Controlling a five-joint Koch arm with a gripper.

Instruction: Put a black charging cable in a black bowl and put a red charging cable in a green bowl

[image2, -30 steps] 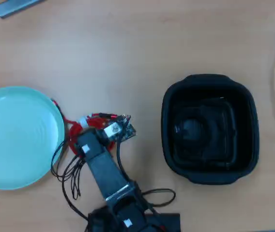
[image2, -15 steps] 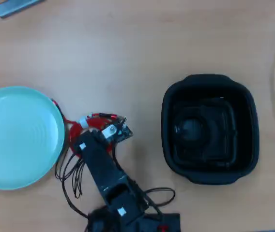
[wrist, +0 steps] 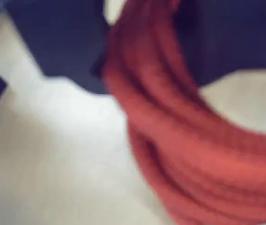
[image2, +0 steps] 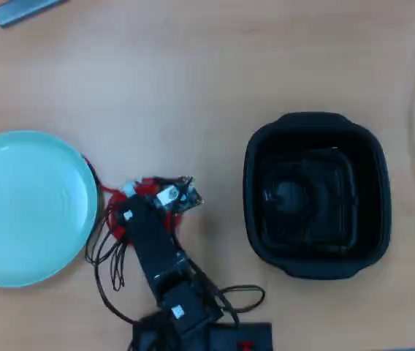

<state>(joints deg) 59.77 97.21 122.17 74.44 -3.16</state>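
1. In the wrist view we see, very blurred and close, the bright red charging cable coil (wrist: 189, 154) sweeping from 12 o'clock down to 4 o'clock across the picture.
2. Dark blue-black shapes, which we take for parts of the jaws (wrist: 137, 56), sit at 11 o'clock and 1 o'clock, with the red cord passing between them; the blur is too heavy for us to tell whether they pinch the cord or stand spread.
3. Pale bench surface (wrist: 44, 159) fills the 7 o'clock part of this view.
4. In the overhead view we see the black arm (image2: 153, 252) reaching up from the 6 o'clock edge of the light wooden bench (image2: 193, 80), its head lying over the red coil (image2: 145, 189), so that only bits of red and a white band show around it.
5. The red coil lies on the bench just beside the 4 o'clock rim of the wide pale mint green round dish (image2: 28, 208), outside it.
6. The arm's own thin black wires (image2: 105, 259) loop beside the dish.
7. The large deep black squarish plastic tub (image2: 315, 194) stands well apart at 3 o'clock; dark shapes show in its bottom, but we cannot tell whether a black cable is among them.
8. A grey flat device (image2: 25, 9) lies at the 11 o'clock corner.
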